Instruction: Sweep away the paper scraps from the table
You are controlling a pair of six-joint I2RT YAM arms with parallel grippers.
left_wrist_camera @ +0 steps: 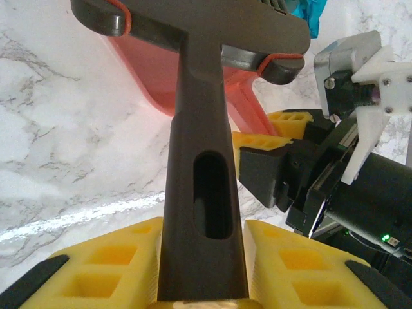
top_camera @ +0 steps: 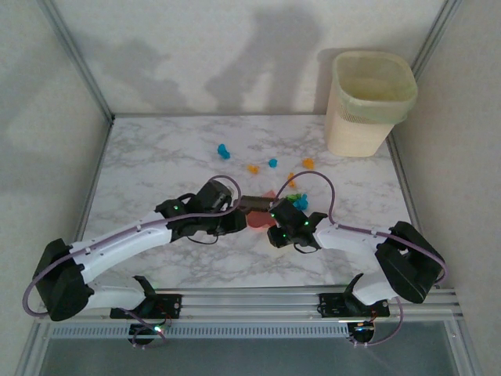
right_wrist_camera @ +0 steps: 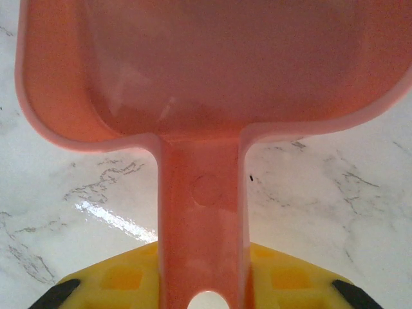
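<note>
Grippers meet near table centre in the top view. Left gripper (top_camera: pixel 233 216) is clamped on the handle of the dark brown brush (top_camera: pixel 252 204); in the left wrist view its yellow fingers (left_wrist_camera: pixel 116 264) press both sides of that handle, brush (left_wrist_camera: pixel 199 161) head across the top. Right gripper (top_camera: pixel 275 225) is clamped on the pink dustpan (top_camera: pixel 258 222); in the right wrist view its fingers (right_wrist_camera: pixel 283 280) pinch the handle, with the dustpan (right_wrist_camera: pixel 212 77) mouth pointing away at 12 o'clock. Brush head sits over part of the dustpan (left_wrist_camera: pixel 148 71), touching or nearly so, can't tell.

Paper scraps (top_camera: pixel 272 163) in blue, orange and green are spread over the table (top_camera: pixel 156 157) from 11 to 2 o'clock of the tools: nearest blue and green bits just beside the right wrist, farthest blue one well apart at 11. One blue bit (left_wrist_camera: pixel 309 13) shows past the brush head.

Beige bin (top_camera: pixel 368 102) stands at the far right corner, 1 o'clock, near the right edge. Bare marble from 8 to 11 o'clock, up to the left wall (top_camera: pixel 47 117). Metal rail (top_camera: pixel 258 298) runs along the near edge at 6, behind both arms.
</note>
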